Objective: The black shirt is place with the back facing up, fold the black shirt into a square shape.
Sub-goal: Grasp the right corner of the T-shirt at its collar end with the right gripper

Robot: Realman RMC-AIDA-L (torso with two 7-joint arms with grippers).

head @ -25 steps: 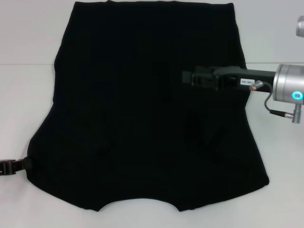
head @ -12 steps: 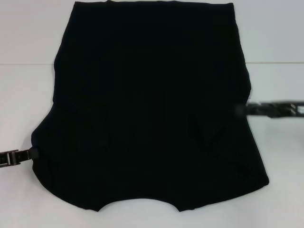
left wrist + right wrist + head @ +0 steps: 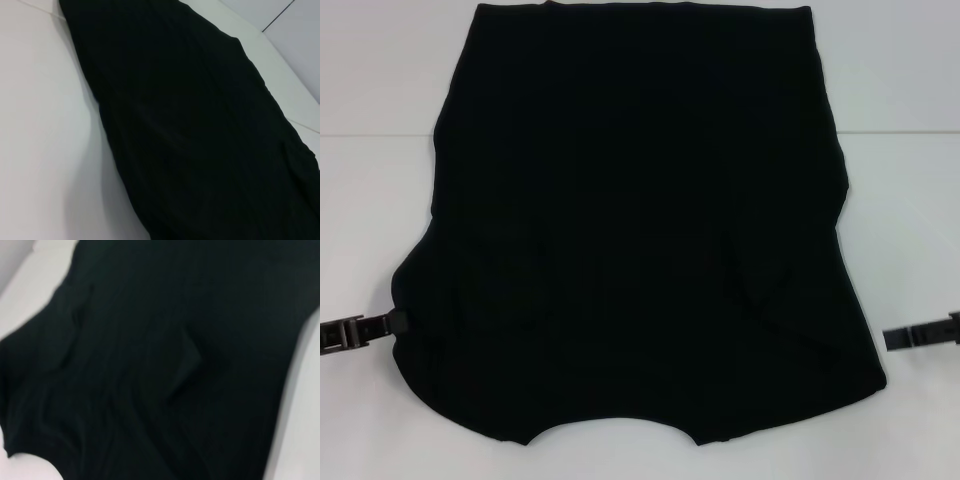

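In the head view, the big soft black cloth shirt (image 3: pixel 640 225) is lying flat on the plain white counter (image 3: pixel 380 220), filling most of the middle. Its curved neck edge is sitting nearest the robot. No white letters are showing. The left gripper (image 3: pixel 392 323) is touching the shirt's left edge, low by the sleeve. Its fingers are together. The right gripper (image 3: pixel 910 336) is peeking in at the right side, near the shirt but not touching it. I cannot tell how its fingers are standing.

In the left wrist view, the shirt (image 3: pixel 200 130) is lying smooth, with bare counter (image 3: pixel 45 125) beside it.

In the right wrist view, the shirt (image 3: pixel 165 355) is showing small bumps and one little raised fold.

I am thinking the fold could go crooked if only one side gets pinched, because the cloth is floppy. The bumps could also get pressed into the fold and spoil the square.
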